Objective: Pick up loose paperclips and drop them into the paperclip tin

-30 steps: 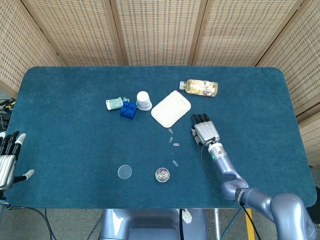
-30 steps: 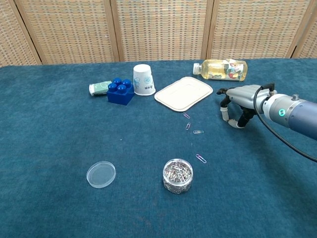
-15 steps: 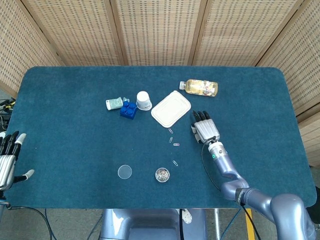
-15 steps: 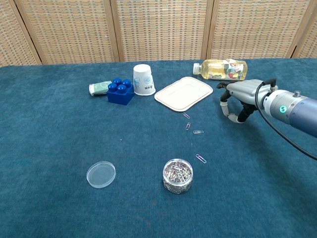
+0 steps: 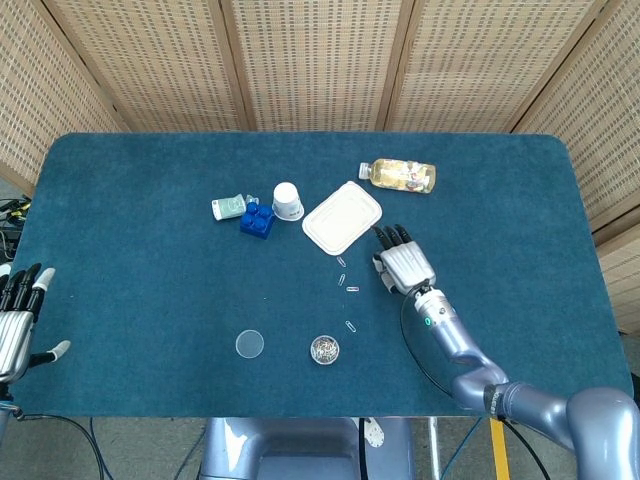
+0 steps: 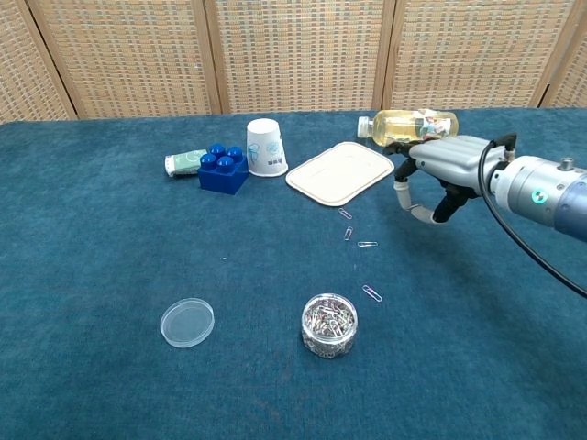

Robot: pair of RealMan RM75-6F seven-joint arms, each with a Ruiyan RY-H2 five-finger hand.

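Observation:
Several loose paperclips lie on the blue cloth in a short line: one (image 6: 345,214) nearest the tray, one (image 6: 348,233) below it, one (image 6: 367,244) to its right and one (image 6: 371,293) close to the tin. The round clear paperclip tin (image 6: 329,324) (image 5: 324,349) stands uncovered and full of clips. Its clear lid (image 6: 187,322) (image 5: 250,344) lies to the left. My right hand (image 6: 438,173) (image 5: 402,264) hovers to the right of the clips, thumb and forefinger pinched together. My left hand (image 5: 17,318) hovers open at the table's left edge.
A white tray (image 6: 340,171) lies behind the clips. A white paper cup (image 6: 264,146), a blue toy block (image 6: 222,168) and a small green packet (image 6: 184,162) sit at the back left. A bottle of yellow liquid (image 6: 411,127) lies behind my right hand.
My right hand has lifted off the cloth and moved left and slightly back, toward the loose clips. The left hand and the objects have stayed put.

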